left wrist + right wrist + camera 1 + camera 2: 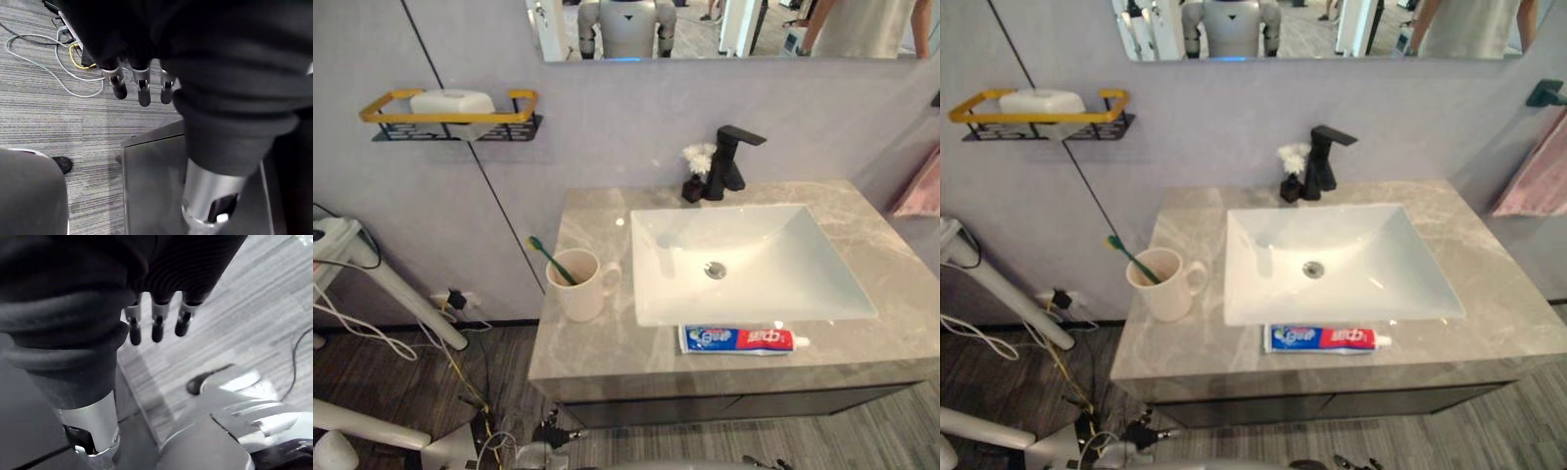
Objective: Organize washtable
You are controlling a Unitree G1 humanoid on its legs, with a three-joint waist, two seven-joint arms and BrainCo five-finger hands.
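Left eye view: toothpaste [739,340] lies flat on the counter [597,348], just in front of the sink [803,259]. Its long axis runs left to right, cap pointing right. Mug [579,292] stands left of the sink, handle toward it, with the toothbrush [548,257] inside leaning back-left, green head up. Wall shelf [380,106] holds a white soap [452,101]. Left hand [142,90] hangs over the floor [49,127], fingers straight, nothing in them. Right hand [156,325] likewise, fingers loose and empty above the floor.
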